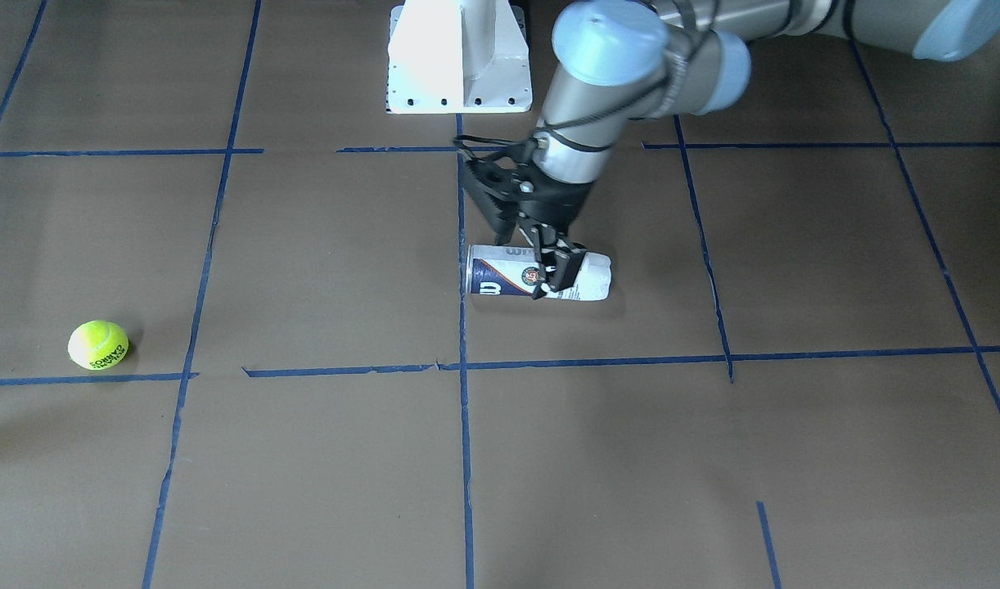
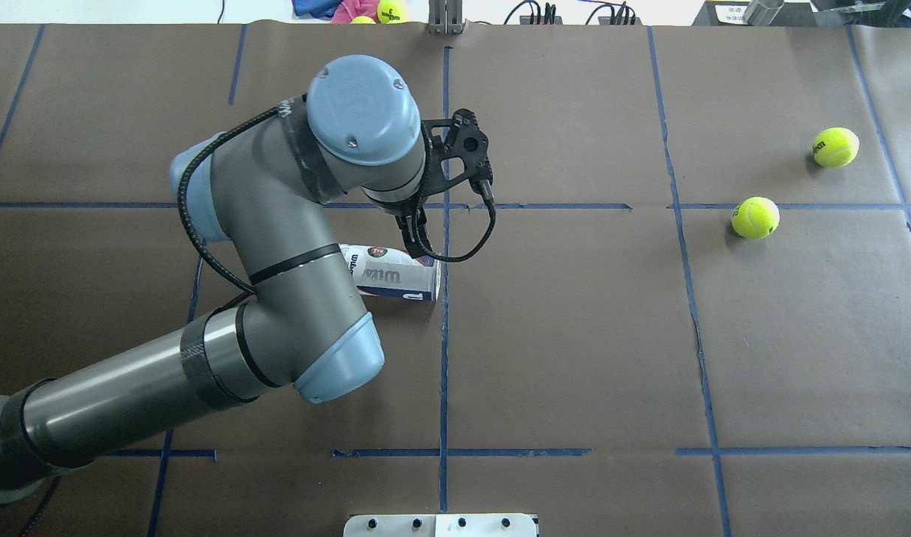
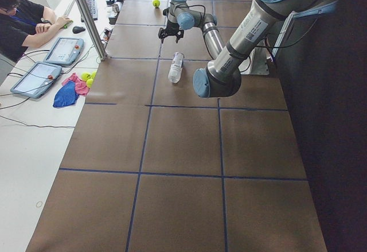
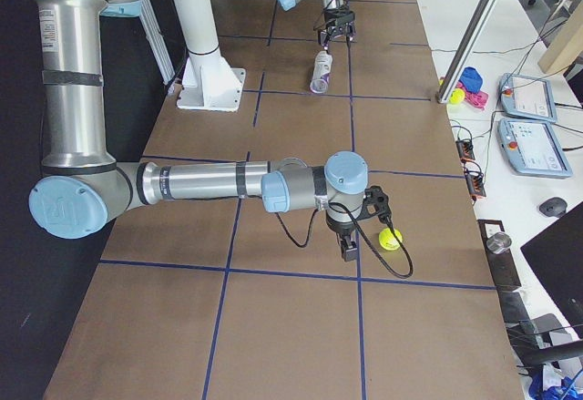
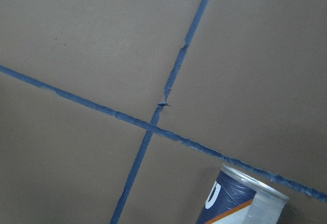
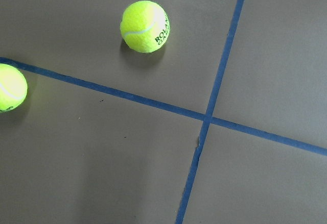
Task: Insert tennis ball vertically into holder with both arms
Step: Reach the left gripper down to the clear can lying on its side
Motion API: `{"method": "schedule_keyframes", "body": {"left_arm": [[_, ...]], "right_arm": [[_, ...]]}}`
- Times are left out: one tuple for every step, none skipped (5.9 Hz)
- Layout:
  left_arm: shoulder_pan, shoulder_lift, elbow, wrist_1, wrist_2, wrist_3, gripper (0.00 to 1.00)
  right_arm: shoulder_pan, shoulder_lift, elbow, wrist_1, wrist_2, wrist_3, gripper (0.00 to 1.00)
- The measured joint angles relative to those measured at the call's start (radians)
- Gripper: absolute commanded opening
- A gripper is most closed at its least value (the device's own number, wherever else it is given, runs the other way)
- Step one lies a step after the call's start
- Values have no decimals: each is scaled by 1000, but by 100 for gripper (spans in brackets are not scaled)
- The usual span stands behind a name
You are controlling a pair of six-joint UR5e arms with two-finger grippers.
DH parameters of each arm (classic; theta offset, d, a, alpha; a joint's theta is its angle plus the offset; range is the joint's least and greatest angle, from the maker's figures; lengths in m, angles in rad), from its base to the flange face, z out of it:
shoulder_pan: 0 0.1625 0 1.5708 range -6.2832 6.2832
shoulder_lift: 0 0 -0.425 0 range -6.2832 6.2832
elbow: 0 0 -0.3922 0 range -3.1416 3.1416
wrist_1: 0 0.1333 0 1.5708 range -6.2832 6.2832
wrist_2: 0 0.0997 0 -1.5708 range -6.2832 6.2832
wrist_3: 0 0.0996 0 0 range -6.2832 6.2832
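The holder [image 1: 500, 278] is a clear can with a white and navy label. It lies on its side near the table's middle and also shows in the overhead view [image 2: 392, 276] and the left wrist view [image 5: 245, 201]. My left gripper [image 1: 551, 278] hangs open well above the table, fingers pointing down, touching nothing. A tennis ball [image 6: 144, 26] with ROLAND GARROS lettering lies on the table under my right wrist camera, and a second ball [image 6: 10, 88] sits on a tape line. Both show far right in the overhead view [image 2: 755, 217] [image 2: 836, 146]. My right gripper [image 4: 346, 247] hovers beside a ball [image 4: 390, 239]; it is open.
The white pedestal base [image 1: 459, 57] stands at the robot's side of the table. Blue tape lines [image 2: 444, 335] grid the brown surface. A metal pole [image 3: 86, 16], tablets [image 3: 63, 51] and a seated person [image 3: 23, 16] are along the far edge.
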Motion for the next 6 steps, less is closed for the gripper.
{"method": "schedule_keyframes", "body": {"left_arm": [[45, -41, 2, 139, 105, 112, 100], [105, -56, 12, 220, 202, 167, 100], [147, -60, 30, 246, 246, 181, 100], [162, -64, 60, 249, 258, 181, 100], [166, -74, 102, 242, 261, 171, 100], [167, -85, 145, 213, 258, 145, 100]], "right_arm": [[-1, 0, -1, 0, 0, 0, 100], [-3, 0, -2, 0, 0, 0, 100], [-4, 0, -3, 0, 0, 0, 100], [-5, 0, -4, 0, 0, -1, 100], [-7, 0, -5, 0, 0, -1, 100], [-9, 0, -6, 0, 0, -1, 100]]}}
